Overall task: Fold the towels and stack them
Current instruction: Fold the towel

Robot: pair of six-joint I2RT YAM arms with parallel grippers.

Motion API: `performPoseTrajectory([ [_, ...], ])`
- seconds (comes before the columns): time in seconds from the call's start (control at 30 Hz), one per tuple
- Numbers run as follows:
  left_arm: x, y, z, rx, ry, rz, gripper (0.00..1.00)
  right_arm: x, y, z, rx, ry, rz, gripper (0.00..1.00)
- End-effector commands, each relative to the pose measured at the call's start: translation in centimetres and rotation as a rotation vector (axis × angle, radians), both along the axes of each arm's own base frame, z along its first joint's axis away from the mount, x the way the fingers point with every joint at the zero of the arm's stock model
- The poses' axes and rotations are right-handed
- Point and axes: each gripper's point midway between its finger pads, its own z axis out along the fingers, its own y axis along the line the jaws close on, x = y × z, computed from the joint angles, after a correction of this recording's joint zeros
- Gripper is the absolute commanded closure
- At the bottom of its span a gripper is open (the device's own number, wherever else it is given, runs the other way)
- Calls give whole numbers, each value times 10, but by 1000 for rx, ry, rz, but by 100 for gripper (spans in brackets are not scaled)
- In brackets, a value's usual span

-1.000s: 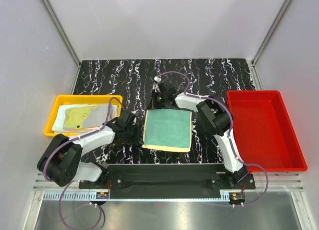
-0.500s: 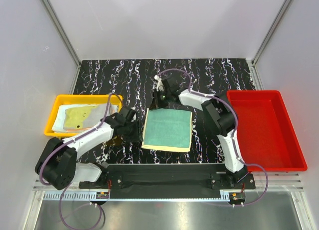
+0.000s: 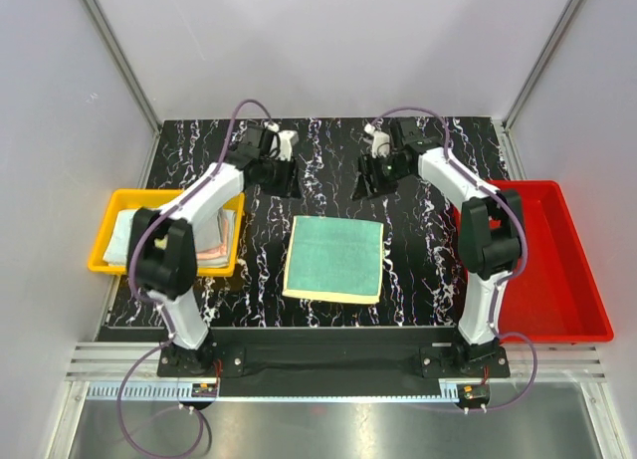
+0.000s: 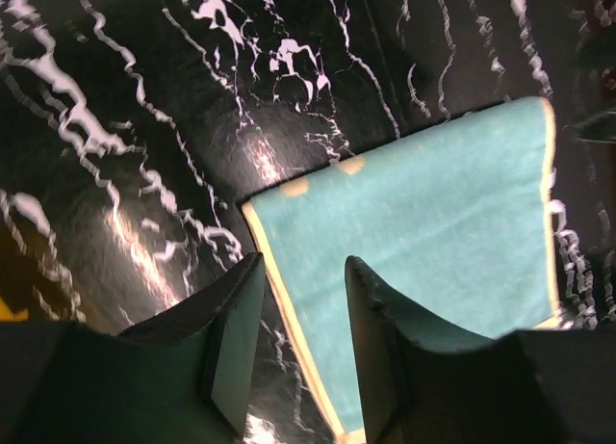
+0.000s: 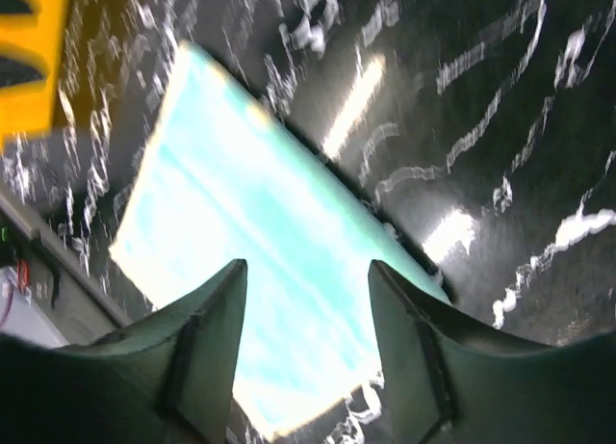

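Left wrist view: the left gripper (image 4: 298, 352) hangs with its jaws parted and nothing between them, above the black, white-veined tabletop (image 4: 125, 107). The right gripper (image 5: 306, 343) is likewise spread and empty. Nearer the arm bases, clear of both, a folded teal cloth towel with a pale yellow edge (image 3: 334, 258) lies flat at mid-table. More pastel towels (image 3: 121, 238) sit in the yellow plastic tray (image 3: 159, 194) on the left. A red plastic tray (image 3: 528, 260) stands on the right.

Tabletop (image 3: 418, 270): black, veined with white marbling, glossy under the lights.
Yellow tray (image 3: 129, 194): at the left edge, long side running across.
Red tray (image 3: 542, 260): at the right edge, larger, long side running front to back.
Walls (image 3: 328, 51): 3, plain pale grey.
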Motion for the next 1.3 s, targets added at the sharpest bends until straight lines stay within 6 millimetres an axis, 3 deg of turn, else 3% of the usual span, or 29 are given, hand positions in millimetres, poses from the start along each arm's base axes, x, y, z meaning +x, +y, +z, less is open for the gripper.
performPoseTrajectory([
  [0.0, -1, -18, -25, -6, 51, -256, 56, -20, -24, -21, 5, 123, 116, 39],
  [0.03, 8, -22, -20, -2, 26, -298, 56, -16, -27, -23, 8, 132, 118, 38],
  [0.1, 6, -21, -43, 19, 96, -324, 55, -19, -39, -39, -2, 194, 139, 35],
  [0.37, 10, -11, -79, 71, 157, -422, 51, -32, -63, -71, 36, 302, 222, 32],
  [0.6, 13, 1, -100, 98, 199, -428, 52, -24, -63, -82, 73, 309, 261, 38],
  [0.8, 12, -2, -107, 86, 206, -446, 61, -17, -62, -91, 68, 309, 277, 50],
  [0.97, 11, 0, -114, 100, 227, -444, 67, -21, -63, -99, 63, 317, 283, 53],
  [1.03, 12, 1, -115, 108, 227, -442, 72, -23, -65, -103, 53, 319, 290, 59],
  [1.27, 18, -1, -113, 104, 221, -442, 86, -32, -68, -103, 43, 331, 301, 55],
])
